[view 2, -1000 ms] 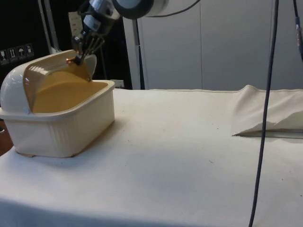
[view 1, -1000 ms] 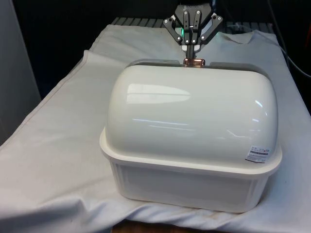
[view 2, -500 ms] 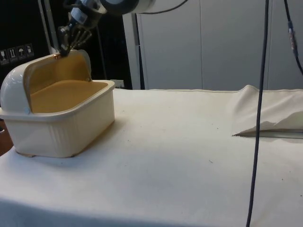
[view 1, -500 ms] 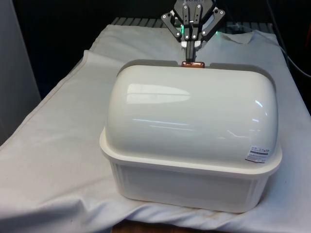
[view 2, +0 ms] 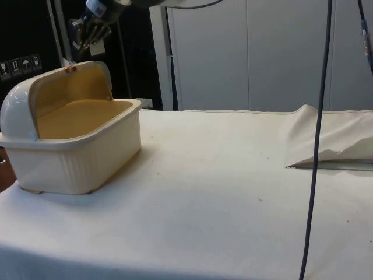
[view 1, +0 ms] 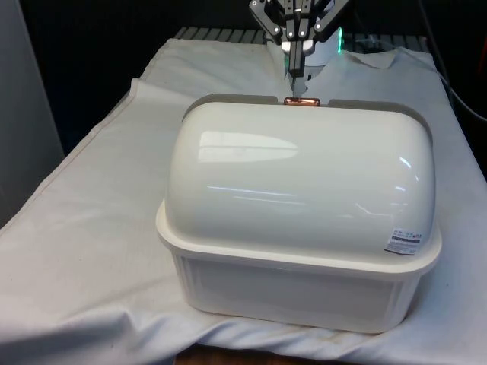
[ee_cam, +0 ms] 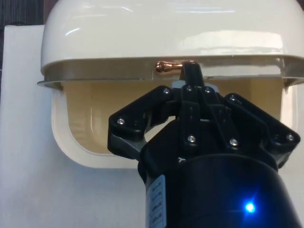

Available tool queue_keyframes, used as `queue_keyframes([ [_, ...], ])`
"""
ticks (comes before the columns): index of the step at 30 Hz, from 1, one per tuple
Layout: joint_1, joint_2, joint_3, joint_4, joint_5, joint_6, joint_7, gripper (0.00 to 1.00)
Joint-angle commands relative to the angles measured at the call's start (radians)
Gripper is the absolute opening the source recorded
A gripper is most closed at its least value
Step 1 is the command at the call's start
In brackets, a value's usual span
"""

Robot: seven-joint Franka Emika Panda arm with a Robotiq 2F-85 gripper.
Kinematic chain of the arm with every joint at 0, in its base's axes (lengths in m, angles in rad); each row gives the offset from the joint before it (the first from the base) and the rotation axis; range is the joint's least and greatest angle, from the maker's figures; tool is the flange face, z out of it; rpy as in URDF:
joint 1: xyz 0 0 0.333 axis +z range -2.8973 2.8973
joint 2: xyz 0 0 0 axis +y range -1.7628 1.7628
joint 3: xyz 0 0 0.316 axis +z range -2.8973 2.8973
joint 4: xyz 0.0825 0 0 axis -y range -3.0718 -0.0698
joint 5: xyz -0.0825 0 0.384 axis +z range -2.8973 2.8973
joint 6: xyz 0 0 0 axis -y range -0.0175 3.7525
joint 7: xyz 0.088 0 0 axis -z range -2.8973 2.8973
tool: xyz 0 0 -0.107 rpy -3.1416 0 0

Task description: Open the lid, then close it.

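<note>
A cream bread box [view 1: 297, 293] stands on the white cloth, its domed roll-top lid [view 1: 304, 175] rolled back and the box open on the robot's side. A small copper handle [view 1: 302, 100] sits on the lid's raised edge. My black gripper [view 1: 295, 72] hangs just above and behind that handle, apart from it, fingers pressed together with nothing between them. From the side, the gripper [view 2: 83, 48] is a short way above the handle [view 2: 71, 68] and the yellowish inside of the box [view 2: 81, 114] shows. In the wrist view the fingertips [ee_cam: 191, 71] point at the handle [ee_cam: 164, 66].
A rumpled fold of cloth [view 2: 332, 137] lies at the far right of the table in the side view. A dark cable [view 2: 317, 146] hangs down in front of it. Bare cloth [view 2: 204, 192] stretches between the box and the fold.
The lid has rolled further open with the handle rising to the top. The gripper has since lifted up and away from the handle, leaving the lid where it is.
</note>
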Motion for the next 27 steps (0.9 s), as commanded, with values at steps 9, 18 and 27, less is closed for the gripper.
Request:
queue_keyframes([
  [9, -0.002, 0.002, 0.005, 0.0, 0.006, 0.03, 0.001, 0.0],
  [18, 0.0, 0.019, 0.003, 0.025, 0.003, 0.032, 0.002, 0.0],
  [27, 0.0, 0.054, 0.002, 0.074, 0.002, 0.021, 0.001, 0.0],
])
